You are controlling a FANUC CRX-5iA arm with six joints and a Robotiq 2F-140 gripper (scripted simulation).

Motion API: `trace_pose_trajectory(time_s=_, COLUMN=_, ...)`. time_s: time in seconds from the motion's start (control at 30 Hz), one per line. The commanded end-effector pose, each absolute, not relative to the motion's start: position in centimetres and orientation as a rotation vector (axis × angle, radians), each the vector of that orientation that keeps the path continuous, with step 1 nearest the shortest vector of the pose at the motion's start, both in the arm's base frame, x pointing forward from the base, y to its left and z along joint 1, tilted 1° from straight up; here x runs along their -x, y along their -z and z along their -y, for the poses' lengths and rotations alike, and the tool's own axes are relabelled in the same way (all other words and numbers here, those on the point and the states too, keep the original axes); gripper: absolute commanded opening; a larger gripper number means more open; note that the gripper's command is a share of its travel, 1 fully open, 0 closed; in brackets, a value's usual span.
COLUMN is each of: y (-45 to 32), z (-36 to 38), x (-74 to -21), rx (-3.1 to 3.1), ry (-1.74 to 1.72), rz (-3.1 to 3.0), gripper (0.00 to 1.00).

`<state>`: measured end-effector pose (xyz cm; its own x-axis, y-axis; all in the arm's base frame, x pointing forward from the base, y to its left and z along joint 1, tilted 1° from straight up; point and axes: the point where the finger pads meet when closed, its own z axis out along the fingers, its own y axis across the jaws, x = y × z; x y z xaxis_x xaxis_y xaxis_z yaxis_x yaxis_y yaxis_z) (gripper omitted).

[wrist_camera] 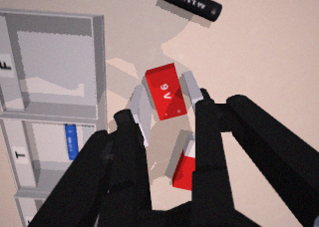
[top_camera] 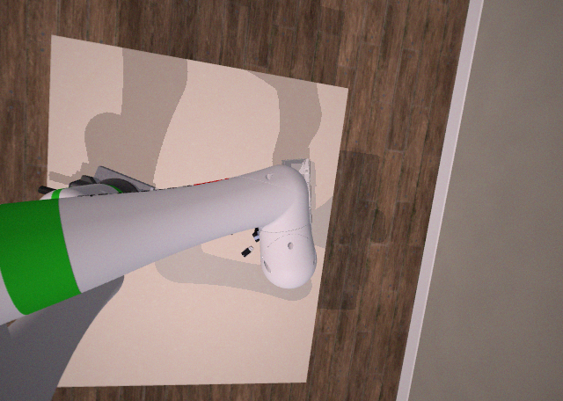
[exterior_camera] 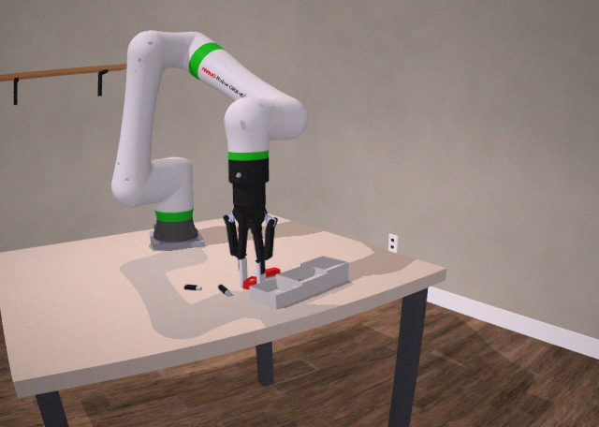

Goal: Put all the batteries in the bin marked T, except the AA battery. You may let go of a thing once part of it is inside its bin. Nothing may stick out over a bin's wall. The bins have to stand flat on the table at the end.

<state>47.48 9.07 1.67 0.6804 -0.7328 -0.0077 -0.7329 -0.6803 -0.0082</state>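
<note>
My gripper (wrist_camera: 166, 91) (exterior_camera: 250, 273) is low over the table, its fingers partly open on either side of a red 9V battery (wrist_camera: 164, 88) (exterior_camera: 249, 283) that lies on the table; I see no squeeze on it. A second red 9V battery (wrist_camera: 185, 169) (exterior_camera: 272, 271) lies just beside it. A black battery (wrist_camera: 190, 4) (exterior_camera: 224, 289) lies a little further off, and another black battery (exterior_camera: 192, 287) (top_camera: 246, 251) beyond it. The grey bin row (wrist_camera: 99, 63) (exterior_camera: 299, 279) (top_camera: 303, 165) stands next to the gripper. Its compartment marked T (wrist_camera: 47, 147) holds a blue battery (wrist_camera: 71, 141).
The compartment marked F (wrist_camera: 50, 58) is next to the T compartment. The robot's base (exterior_camera: 175, 239) stands at the back of the table. In the top view the arm (top_camera: 181, 224) hides the gripper and most of the bin. The table edge is just beyond the bin.
</note>
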Motion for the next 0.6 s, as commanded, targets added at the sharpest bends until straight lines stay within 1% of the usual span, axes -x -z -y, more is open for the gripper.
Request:
trace_pose_trajectory(time_s=0.0, y=-1.69, z=-9.07, x=-47.49, rx=2.87, ry=-0.005, rz=-1.252, gripper=0.25)
trace_pose_trajectory(time_s=0.17, y=-1.69, z=-9.07, x=-47.49, rx=2.87, ry=-0.005, rz=-1.252, gripper=0.25)
trace_pose_trajectory(time_s=0.2, y=-1.69, z=-9.07, x=-47.49, rx=2.87, ry=-0.005, rz=-1.252, gripper=0.13)
trace_pose_trajectory(time_s=0.57, y=-1.69, z=-9.07, x=-47.49, rx=2.87, ry=-0.005, rz=-1.252, gripper=0.13)
